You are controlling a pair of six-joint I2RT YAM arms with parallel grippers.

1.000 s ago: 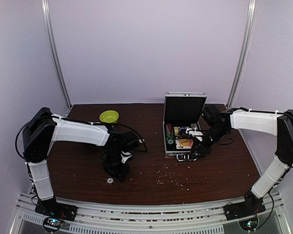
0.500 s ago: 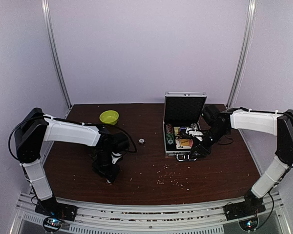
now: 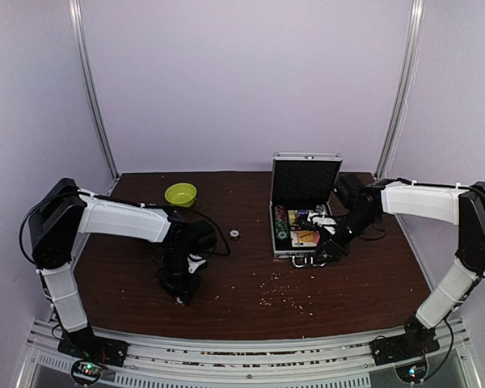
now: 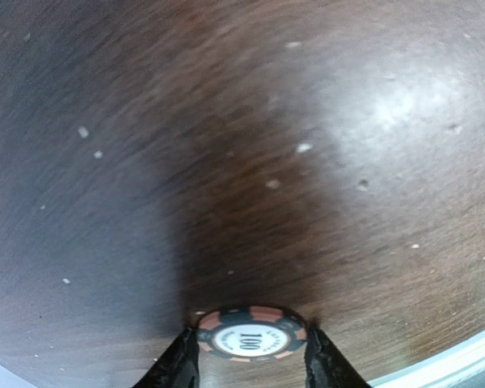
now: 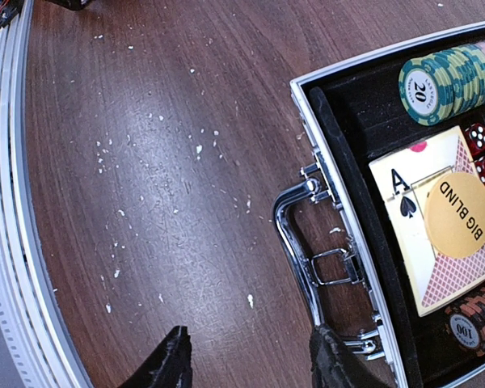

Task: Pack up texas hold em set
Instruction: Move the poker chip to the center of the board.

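The open silver case (image 3: 284, 242) stands at the right of the table, its black-lined lid (image 3: 305, 179) upright. It holds a row of green chips (image 5: 449, 77), red dice (image 5: 478, 137), a card deck (image 5: 404, 242) under a "BIG BLIND" button (image 5: 459, 214), and orange chips (image 5: 477, 319). My right gripper (image 5: 249, 360) hangs open just above the table at the case's chrome handle (image 5: 295, 242). My left gripper (image 4: 251, 349) is down on the table at front left. Its two fingers press both edges of an orange-and-black "100" chip (image 4: 251, 332) lying flat. Another chip (image 3: 235, 235) lies alone mid-table.
A lime-green bowl (image 3: 180, 193) sits at the back left. White crumbs (image 3: 283, 295) are scattered on the wood in front of the case. The metal rail (image 5: 8, 242) runs along the table's near edge.
My left gripper has shifted left a little, and its jaws are now at the chip. The lone mid-table chip came into view from behind the arm. The right arm has not moved.
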